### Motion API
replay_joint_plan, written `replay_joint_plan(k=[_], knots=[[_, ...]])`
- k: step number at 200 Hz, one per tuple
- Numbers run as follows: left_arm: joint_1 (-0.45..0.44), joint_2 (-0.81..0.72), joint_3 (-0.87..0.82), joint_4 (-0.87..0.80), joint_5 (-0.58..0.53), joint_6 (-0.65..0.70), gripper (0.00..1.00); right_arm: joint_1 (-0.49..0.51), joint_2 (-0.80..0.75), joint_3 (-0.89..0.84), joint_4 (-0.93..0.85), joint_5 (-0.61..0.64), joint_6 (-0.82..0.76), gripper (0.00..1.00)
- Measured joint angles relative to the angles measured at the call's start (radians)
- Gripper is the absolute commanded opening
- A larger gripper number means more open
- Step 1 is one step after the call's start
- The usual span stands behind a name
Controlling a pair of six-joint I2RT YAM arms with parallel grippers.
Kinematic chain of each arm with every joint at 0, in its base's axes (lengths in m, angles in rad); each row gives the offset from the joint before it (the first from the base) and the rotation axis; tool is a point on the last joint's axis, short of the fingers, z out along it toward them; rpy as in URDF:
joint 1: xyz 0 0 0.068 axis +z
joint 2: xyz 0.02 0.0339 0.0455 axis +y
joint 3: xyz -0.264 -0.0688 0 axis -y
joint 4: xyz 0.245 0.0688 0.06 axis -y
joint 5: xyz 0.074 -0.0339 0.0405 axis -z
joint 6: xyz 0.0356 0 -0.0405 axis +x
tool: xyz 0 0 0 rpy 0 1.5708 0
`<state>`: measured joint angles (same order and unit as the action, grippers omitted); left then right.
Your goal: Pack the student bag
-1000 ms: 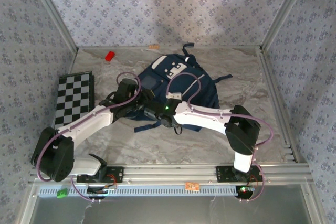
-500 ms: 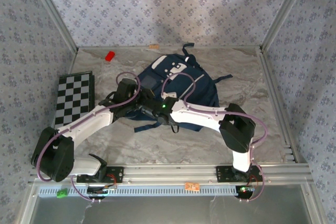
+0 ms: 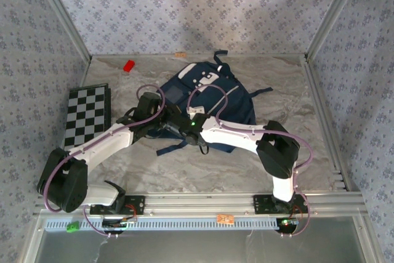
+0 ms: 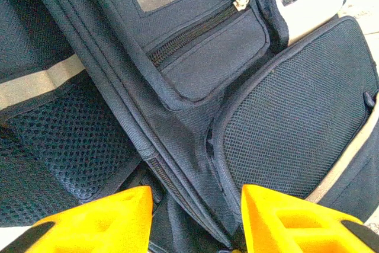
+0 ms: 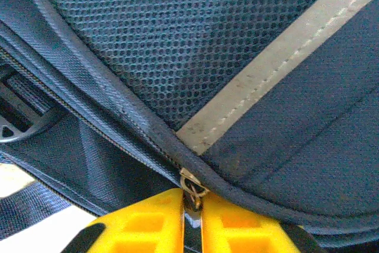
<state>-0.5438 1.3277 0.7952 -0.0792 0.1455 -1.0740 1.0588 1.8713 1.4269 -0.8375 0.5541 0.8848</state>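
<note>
Pinching a metal zipper pull (image 5: 191, 185), your right gripper (image 5: 192, 199) has its yellow fingers (image 5: 148, 220) drawn almost together, with the tab caught in the thin gap between them. The pull sits on a zip line that runs diagonally across the navy fabric, just below a mesh panel crossed by a pale grey strip.

Your left gripper (image 4: 197, 208) has its yellow fingers (image 4: 100, 220) standing well apart, and a ridge of the bag's seam passes down between them, close to one finger. You cannot tell from here whether they press that fabric or merely straddle it. Beyond them you look onto a small zipped pocket, a mesh pocket and a white patch.

From above, both arms reach inward and meet at the near left edge of the student bag (image 3: 237, 106), which lies flat around the middle of the marble-patterned table (image 3: 289, 90), with its white-patched end toward the back wall. A black-and-white checkerboard (image 3: 86, 115) lies to the left, well apart from the bag, and a small red block (image 3: 128, 65) sits near the back left corner.
</note>
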Motion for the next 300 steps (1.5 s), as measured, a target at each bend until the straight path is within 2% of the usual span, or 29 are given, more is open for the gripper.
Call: replay_joint_plan(k=[36, 85, 154, 206, 221, 258, 300], knots=[[-0.011, 0.004, -0.001, 0.008, 0.000, -0.013, 0.43, 0.000, -0.009, -0.010, 0.009, -0.003, -0.026, 0.07], [-0.088, 0.053, -0.001, 0.089, 0.000, -0.091, 0.43, -0.013, -0.076, -0.027, 0.000, -0.051, -0.050, 0.04], [-0.119, 0.128, -0.008, 0.212, -0.045, -0.236, 0.32, -0.040, -0.097, -0.033, -0.075, -0.121, -0.105, 0.02], [-0.132, 0.190, -0.006, 0.218, -0.099, -0.267, 0.26, -0.065, -0.126, -0.066, -0.129, -0.135, -0.116, 0.02], [-0.133, 0.211, -0.002, 0.219, -0.096, -0.269, 0.26, -0.080, -0.138, -0.082, -0.139, -0.145, -0.124, 0.02], [-0.161, 0.214, -0.003, 0.250, -0.085, -0.291, 0.35, -0.098, -0.176, -0.125, -0.112, -0.179, -0.153, 0.02], [-0.199, 0.144, -0.043, 0.293, -0.087, -0.342, 0.41, -0.115, -0.181, -0.150, -0.085, -0.204, -0.166, 0.01]])
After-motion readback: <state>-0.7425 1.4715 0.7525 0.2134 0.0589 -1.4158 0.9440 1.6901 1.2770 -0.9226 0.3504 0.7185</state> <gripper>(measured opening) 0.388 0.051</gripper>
